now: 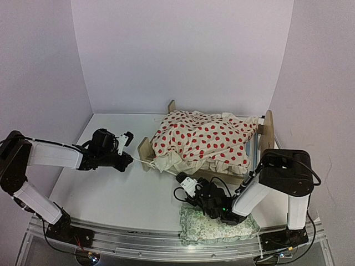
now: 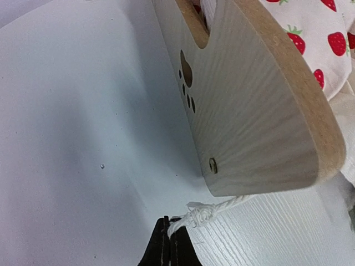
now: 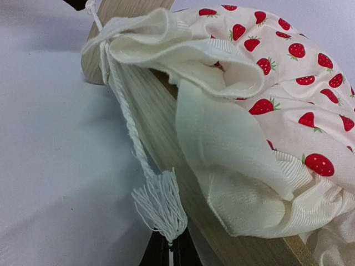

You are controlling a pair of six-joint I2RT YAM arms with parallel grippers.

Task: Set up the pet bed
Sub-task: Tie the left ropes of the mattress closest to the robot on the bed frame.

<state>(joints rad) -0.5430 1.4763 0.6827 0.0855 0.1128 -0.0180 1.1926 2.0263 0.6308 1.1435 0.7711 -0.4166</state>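
Note:
The pet bed point(image 1: 268, 131) stands at centre right, its light-wood footboard point(image 2: 260, 111) showing a paw-print cutout. A cream cushion point(image 1: 205, 138) printed with red strawberries lies crumpled on top of it. From the cushion's near-left corner runs a white cord point(image 3: 125, 111). My left gripper point(image 1: 133, 160) is shut on one end of the cord, just past its knot point(image 2: 208, 213), beside the footboard. My right gripper point(image 1: 180, 177) is shut on the cord's tassel point(image 3: 163, 205), close against the bed's near side rail point(image 3: 161, 122).
A green floral frilled pillow point(image 1: 213, 227) lies at the near edge, partly under my right arm. White walls close in the table on three sides. The white tabletop point(image 1: 111, 188) spreads left of the bed.

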